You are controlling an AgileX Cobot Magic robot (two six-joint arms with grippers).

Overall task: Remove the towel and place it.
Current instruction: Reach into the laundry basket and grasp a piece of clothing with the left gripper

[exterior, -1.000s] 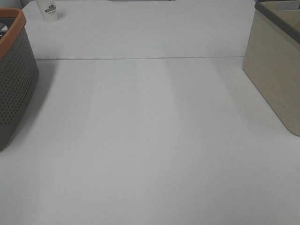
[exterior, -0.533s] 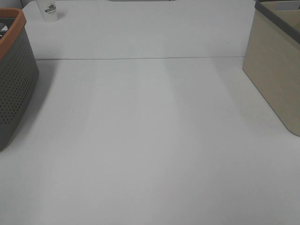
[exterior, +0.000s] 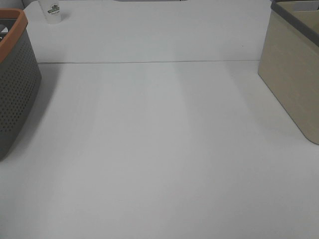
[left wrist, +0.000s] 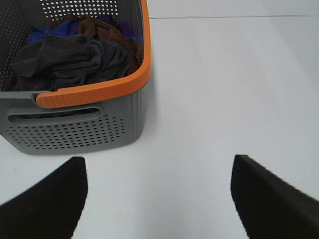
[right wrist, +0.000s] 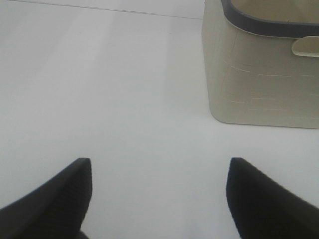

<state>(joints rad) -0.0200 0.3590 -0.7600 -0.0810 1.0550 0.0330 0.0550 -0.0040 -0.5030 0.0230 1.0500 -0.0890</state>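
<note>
The dark charcoal-grey towel (left wrist: 70,62) lies crumpled on top of brown and blue cloths inside the grey perforated basket (left wrist: 79,129) with an orange rim. The basket also shows at the left edge of the exterior high view (exterior: 15,84). My left gripper (left wrist: 157,199) is open and empty over the white table, a short way in front of the basket. My right gripper (right wrist: 159,199) is open and empty over the table, near a beige bin (right wrist: 259,74). Neither arm shows in the exterior high view.
The beige bin with a dark rim stands at the right edge of the exterior high view (exterior: 294,74). A small white cup (exterior: 53,11) stands at the back left. A seam (exterior: 149,62) runs across the white table.
</note>
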